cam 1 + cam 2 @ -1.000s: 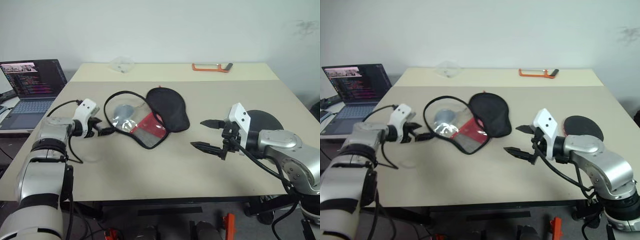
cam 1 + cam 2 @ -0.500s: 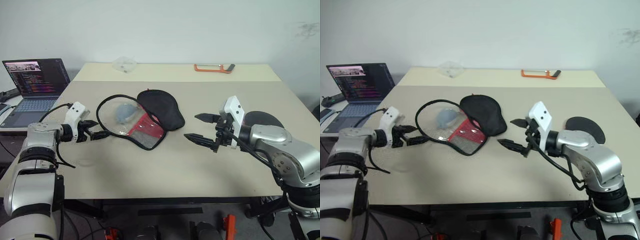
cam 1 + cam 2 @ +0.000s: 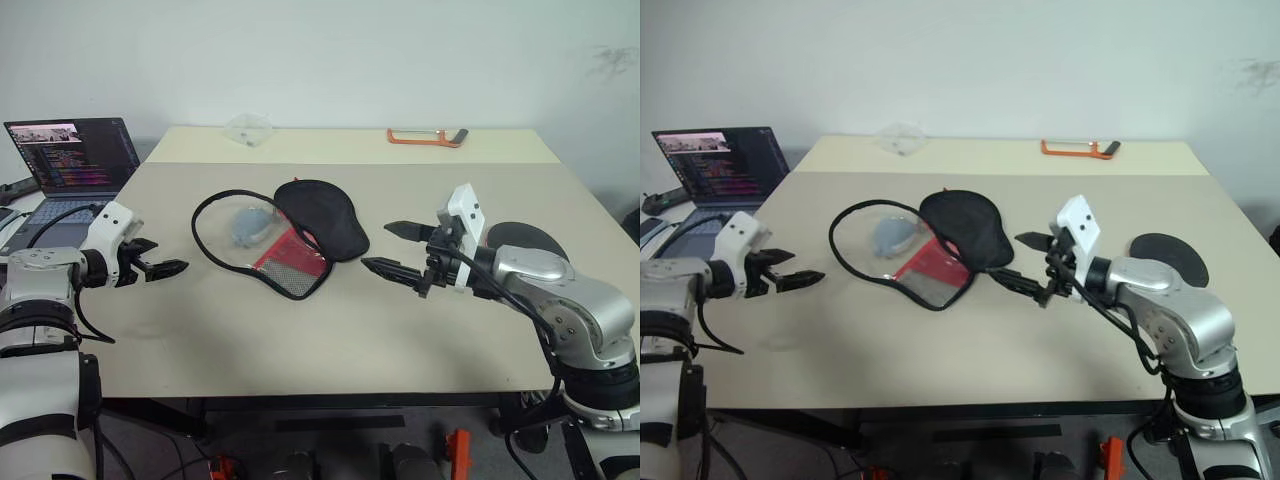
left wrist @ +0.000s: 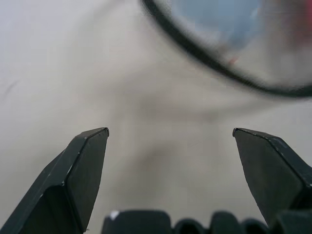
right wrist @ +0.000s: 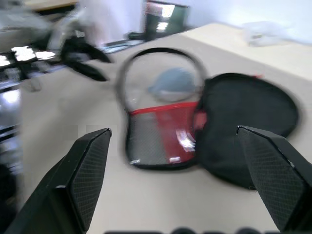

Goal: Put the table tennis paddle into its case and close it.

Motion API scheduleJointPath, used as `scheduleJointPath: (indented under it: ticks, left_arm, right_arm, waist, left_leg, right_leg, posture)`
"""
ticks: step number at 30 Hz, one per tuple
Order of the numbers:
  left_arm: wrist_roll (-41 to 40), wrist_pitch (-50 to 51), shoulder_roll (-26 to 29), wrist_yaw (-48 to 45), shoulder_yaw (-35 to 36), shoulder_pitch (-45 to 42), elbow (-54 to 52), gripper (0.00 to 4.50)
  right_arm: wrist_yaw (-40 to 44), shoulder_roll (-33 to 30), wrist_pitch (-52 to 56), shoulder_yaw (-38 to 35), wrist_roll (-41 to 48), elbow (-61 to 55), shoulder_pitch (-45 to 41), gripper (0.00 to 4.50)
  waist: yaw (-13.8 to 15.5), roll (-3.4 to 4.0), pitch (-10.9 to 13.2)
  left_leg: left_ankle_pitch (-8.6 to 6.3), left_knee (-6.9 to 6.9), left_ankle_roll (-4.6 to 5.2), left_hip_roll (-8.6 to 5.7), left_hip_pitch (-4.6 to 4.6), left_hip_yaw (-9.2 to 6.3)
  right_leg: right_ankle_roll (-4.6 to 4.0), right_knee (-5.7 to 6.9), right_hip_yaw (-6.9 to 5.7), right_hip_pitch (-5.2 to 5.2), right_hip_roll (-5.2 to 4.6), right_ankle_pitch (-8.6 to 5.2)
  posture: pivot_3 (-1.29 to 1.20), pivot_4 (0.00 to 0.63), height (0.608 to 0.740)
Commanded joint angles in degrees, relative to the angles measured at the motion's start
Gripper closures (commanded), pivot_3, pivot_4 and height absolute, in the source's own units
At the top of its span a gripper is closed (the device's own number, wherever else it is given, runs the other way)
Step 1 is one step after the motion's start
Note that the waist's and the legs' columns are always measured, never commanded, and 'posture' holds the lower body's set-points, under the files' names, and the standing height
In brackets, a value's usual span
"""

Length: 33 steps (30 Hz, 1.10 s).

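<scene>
The left gripper point(image 3: 160, 262) hovered low over the counter point(image 3: 300, 340) near its left edge, its two black fingers spread apart and empty, pointing toward the case point(image 3: 290, 232) but well apart from it. The right gripper point(image 3: 392, 250) was held roughly level above the counter's middle, fingers wide apart with nothing between them, aimed leftward at the case and near its black half.

The case lay unzipped and spread flat in the middle of the counter. One half was a soft, matte black fabric lobe of rounded paddle shape; the other was ringed by black zipper edging and showed a clear, glossy window, a red panel and a patch of black mesh. A small pale grey-blue rounded object point(image 3: 247, 224) sat inside that windowed half.

The table tennis paddle point(image 3: 528, 240) lay flat on the counter's right side, behind the right arm, which hid part of it; its round black rubber face showed.

A laptop point(image 3: 70, 158) stood open beyond the left edge.
</scene>
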Motion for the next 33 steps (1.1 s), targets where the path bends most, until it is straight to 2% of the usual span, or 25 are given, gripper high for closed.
scheduleJointPath:
  ticks: [1,6,18,24,33]
  left_arm:
    - [-8.5,4.8,0.5,-3.5,7.7,-5.0,-1.7,0.05]
    - [-12.5,10.7,-1.1,-6.5,10.0,-8.4,-5.7,0.05]
    - [-10.4,11.3,-7.9,-7.5,3.3,-5.2,-15.2,0.05]
    - [-11.4,14.0,-10.7,-7.7,1.6,-1.7,-21.9,0.05]
    - [-13.5,18.0,-12.3,-9.1,0.8,1.2,-29.3,0.05]
  right_arm:
    - [-5.0,2.3,-3.0,-0.8,-4.8,5.3,-3.0,0.0]
    - [-11.3,8.6,-4.2,-0.7,-9.6,15.9,-7.4,0.0]
    - [-18.7,24.6,-22.4,-0.1,-20.5,51.8,-18.7,0.0]
    - [-18.9,27.8,-32.4,-1.5,-23.1,69.6,-24.3,0.0]
    - [-19.5,30.5,-41.1,-0.9,-27.7,83.7,-26.2,0.0]
  waist:
    - [0.0,-0.02,0.0]
    - [-0.3,-0.02,0.0]
    - [-2.0,0.0,0.0]
    - [-3.0,0.0,0.0]
    - [-3.3,0.02,0.0]
  left_leg:
    - [0.0,0.03,0.0,0.0,-0.03,-0.05]
    - [0.09,0.08,-0.15,-0.03,-0.08,-0.12]
    - [0.11,0.05,-0.2,-0.06,-0.08,-0.15]
    - [0.12,0.05,-0.22,-0.06,-0.08,-0.2]
    - [0.14,0.04,-0.26,-0.05,-0.05,-0.21]
  right_leg:
    - [0.0,0.02,-0.05,0.0,0.0,0.0]
    - [-0.01,0.04,-0.1,0.0,-0.01,0.01]
    - [-0.03,0.03,-0.04,-0.04,-0.03,0.02]
    - [-0.04,0.02,-0.06,-0.03,-0.04,0.02]
    - [-0.04,0.03,-0.03,-0.04,-0.03,0.02]
  posture:
    - [0.0,0.15,0.74]
    - [0.0,0.15,0.74]
    - [0.0,0.15,0.74]
    - [0.0,0.15,0.74]
    - [0.0,0.15,0.74]
